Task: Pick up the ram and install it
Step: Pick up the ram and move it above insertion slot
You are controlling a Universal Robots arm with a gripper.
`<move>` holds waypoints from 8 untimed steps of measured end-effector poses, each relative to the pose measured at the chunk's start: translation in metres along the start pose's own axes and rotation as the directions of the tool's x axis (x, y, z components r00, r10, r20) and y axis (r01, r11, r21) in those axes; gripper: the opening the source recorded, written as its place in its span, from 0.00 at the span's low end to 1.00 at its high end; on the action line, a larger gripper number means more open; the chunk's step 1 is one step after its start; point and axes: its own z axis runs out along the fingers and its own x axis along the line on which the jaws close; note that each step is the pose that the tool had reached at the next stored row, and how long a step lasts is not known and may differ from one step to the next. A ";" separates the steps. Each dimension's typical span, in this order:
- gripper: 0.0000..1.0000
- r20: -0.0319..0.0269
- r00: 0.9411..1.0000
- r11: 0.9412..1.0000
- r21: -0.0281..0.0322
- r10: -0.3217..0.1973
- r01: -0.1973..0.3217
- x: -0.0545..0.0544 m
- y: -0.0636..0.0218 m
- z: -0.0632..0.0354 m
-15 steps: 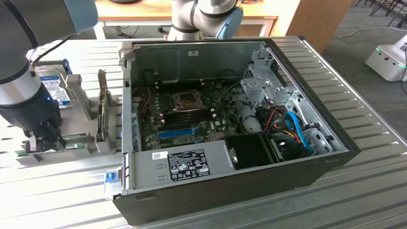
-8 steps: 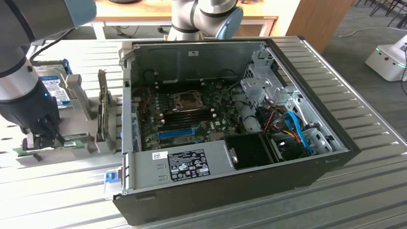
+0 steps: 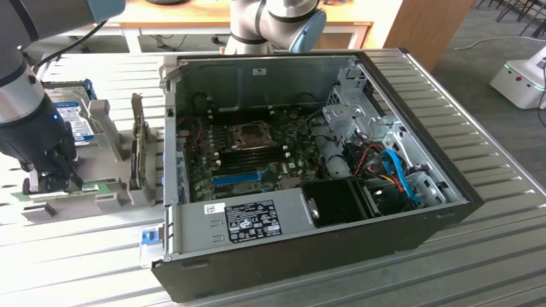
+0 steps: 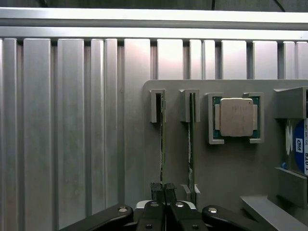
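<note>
A ram (image 4: 162, 139) is held on edge, lifted out of its slot in the grey holder (image 4: 226, 168), a thin green stick seen edge-on. My gripper (image 4: 162, 186) is shut on its near end, with both dark fingertips pressed against the stick. A second ram stick (image 4: 191, 139) stands in the neighbouring slot. In the exterior view, my gripper (image 3: 53, 181) is low over the holder (image 3: 111, 198) at the exterior view's left, and the green ram (image 3: 85, 190) is held just above it. The open computer case (image 3: 298, 153) sits beside the holder, with its motherboard (image 3: 256, 153) exposed.
A processor chip (image 4: 236, 117) rests in a pocket of the holder. The silver hard drive with a blue label (image 3: 75, 125) stands behind it. An upright card (image 3: 140, 150) stands between the holder and the case wall. A second arm's base (image 3: 273, 22) is behind the case.
</note>
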 end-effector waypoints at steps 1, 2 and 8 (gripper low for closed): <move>0.12 0.000 1.000 1.000 0.000 0.000 0.000 0.000 0.0000 -0.0026; 0.12 0.000 1.000 1.000 0.000 0.000 0.000 0.000 0.0000 -0.0052; 0.12 0.000 1.000 1.000 0.000 0.000 0.000 -0.001 0.0000 -0.0210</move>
